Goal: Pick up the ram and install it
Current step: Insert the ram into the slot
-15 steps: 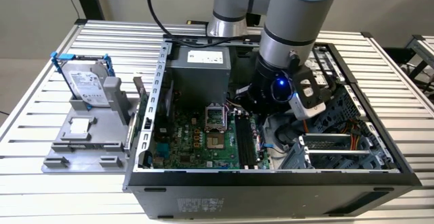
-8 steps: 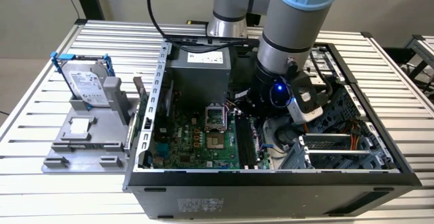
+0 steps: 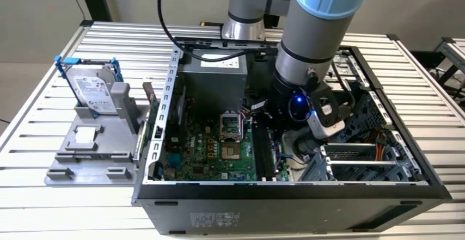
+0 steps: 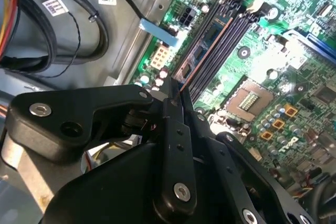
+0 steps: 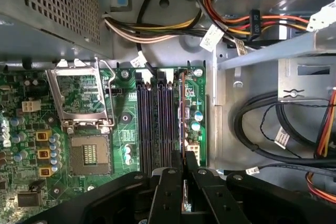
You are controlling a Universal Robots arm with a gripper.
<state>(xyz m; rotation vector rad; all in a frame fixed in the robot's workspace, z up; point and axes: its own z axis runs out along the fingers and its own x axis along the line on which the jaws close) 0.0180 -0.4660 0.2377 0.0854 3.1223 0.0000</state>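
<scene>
The ram point(image 5: 182, 114) shows edge-on as a thin green stick with small dark chips point(image 4: 203, 48). My gripper point(image 5: 184, 167) is shut on its near end, one black finger point(image 5: 169, 187) on each side. The stick stands upright, in line with the outermost of the long black motherboard slots point(image 5: 157, 119), beside the bare metal case floor. I cannot tell whether its lower edge is down in the slot or just above it. In the exterior view my arm point(image 3: 309, 60) reaches down into the open computer case point(image 3: 291, 188), over the motherboard point(image 3: 210, 147).
The CPU socket point(image 5: 86, 153) lies just beyond the slots. Cable bundles point(image 5: 273, 129) and the drive cage point(image 3: 363, 158) crowd the other side. The power supply point(image 3: 214, 79) stands at the case's back. A silver hard drive in a blue bracket point(image 3: 95, 87) rests on a grey fixture at the exterior view's left.
</scene>
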